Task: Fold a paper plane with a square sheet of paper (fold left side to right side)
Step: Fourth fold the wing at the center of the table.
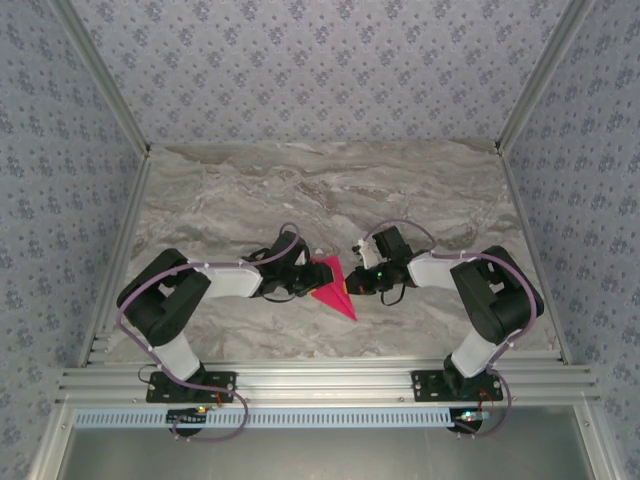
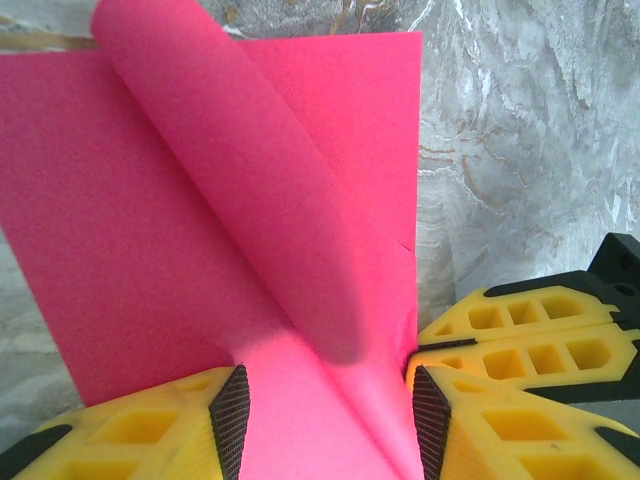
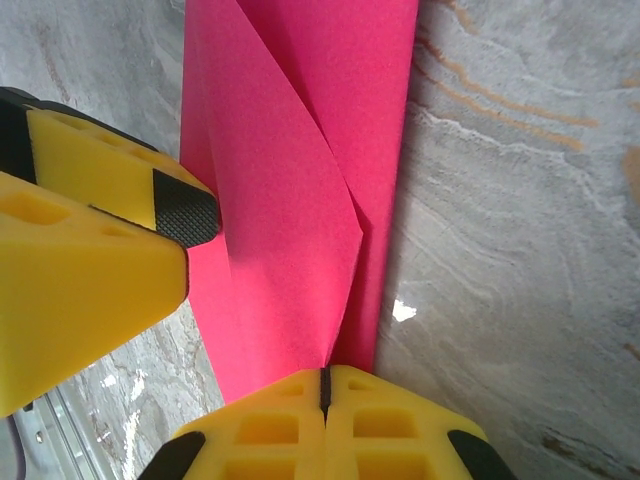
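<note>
**A:** From above, where's the paper?

**B:** The paper (image 1: 333,285) lies on the worktop (image 1: 320,190), towards the near edge. It's a pink wedge with its tip towards the arm bases. The left jaws and right jaws close in on it from either side. From up here I can't tell how wide they stand.

**A:** And the left wrist?

**B:** The left jaws stand wide, with a pad (image 2: 232,420) on either side of the paper (image 2: 150,250), clamping nothing. One flap curls up off the flat part. The right jaws' yellow fingers (image 2: 520,320) sit at the paper's right edge.

**A:** Right wrist?

**B:** The right jaws are pressed together on the paper's (image 3: 290,200) near edge. A left pad (image 3: 185,215) sits at its left edge.
</note>
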Action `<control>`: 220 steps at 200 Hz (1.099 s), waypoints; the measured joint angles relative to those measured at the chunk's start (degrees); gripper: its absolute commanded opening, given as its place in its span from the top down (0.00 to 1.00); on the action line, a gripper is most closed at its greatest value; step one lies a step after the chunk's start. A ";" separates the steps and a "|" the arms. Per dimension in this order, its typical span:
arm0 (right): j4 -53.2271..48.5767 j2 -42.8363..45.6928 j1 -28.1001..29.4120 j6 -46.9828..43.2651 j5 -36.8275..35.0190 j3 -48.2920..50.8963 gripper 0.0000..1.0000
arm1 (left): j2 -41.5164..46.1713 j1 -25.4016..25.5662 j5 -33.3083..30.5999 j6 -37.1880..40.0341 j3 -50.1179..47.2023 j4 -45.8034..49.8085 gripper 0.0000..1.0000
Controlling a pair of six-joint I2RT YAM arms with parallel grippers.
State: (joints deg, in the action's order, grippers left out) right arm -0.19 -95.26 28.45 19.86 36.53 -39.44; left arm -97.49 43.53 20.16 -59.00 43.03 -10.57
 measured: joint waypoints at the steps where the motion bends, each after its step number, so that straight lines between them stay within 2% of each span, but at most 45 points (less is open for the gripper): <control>1: -0.02 0.00 0.00 0.00 0.00 -0.02 1.00 | 0.00 0.00 0.00 0.00 0.00 0.00 0.51; 127: -1.86 -0.96 0.59 -0.85 -1.46 -1.18 1.00 | 0.81 0.00 -0.07 0.46 -0.11 1.33 0.50; 183: -3.50 -1.90 0.70 -1.46 -1.42 -2.45 1.00 | 7.26 -0.02 -1.20 2.99 0.44 7.61 0.43; 220: -4.17 -2.29 0.74 -1.53 -1.40 -3.06 1.00 | 11.50 -0.90 -1.84 4.57 1.66 11.19 0.43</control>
State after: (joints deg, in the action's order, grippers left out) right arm -4.36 -97.56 29.19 18.33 35.14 -42.50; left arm -86.00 42.63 18.33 -54.43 44.69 0.62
